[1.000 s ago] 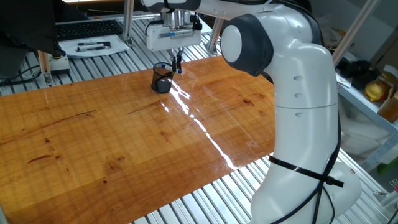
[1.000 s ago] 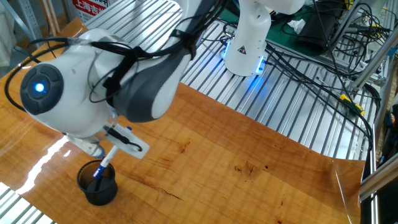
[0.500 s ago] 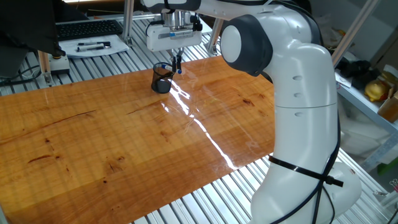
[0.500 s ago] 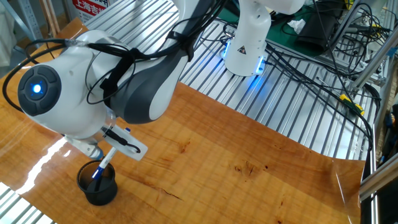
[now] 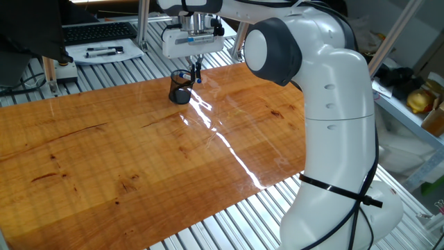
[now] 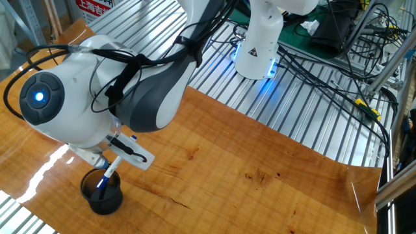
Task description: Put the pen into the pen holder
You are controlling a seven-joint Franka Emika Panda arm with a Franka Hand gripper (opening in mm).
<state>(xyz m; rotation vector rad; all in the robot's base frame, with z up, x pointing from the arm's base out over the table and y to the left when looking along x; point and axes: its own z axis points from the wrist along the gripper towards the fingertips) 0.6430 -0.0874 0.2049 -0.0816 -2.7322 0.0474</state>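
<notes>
The gripper (image 5: 197, 67) hangs right over the pen holder (image 5: 181, 88), at about twelve o'clock on the wooden table (image 5: 139, 153). Its fingers are drawn together on the upper barrel of the pen (image 6: 107, 173). In the other fixed view the pen leans, its dark blue lower end already down inside the pen holder (image 6: 102, 192) and its pale barrel running up toward one o'clock into the gripper (image 6: 114, 156), whose fingertips are mostly hidden under the arm's big grey-and-white wrist. I cannot tell whether the pen's tip touches the bottom of the cup. The cup stands upright on the wood, close to the far edge.

Against the frames from a second ago, very little differs: the wrist has hardly moved in the other fixed view, while pen and holder sit as they did.

Behind the table, at eleven o'clock, a white tray (image 5: 104, 54) with black pens lies beside a keyboard (image 5: 97, 31).
</notes>
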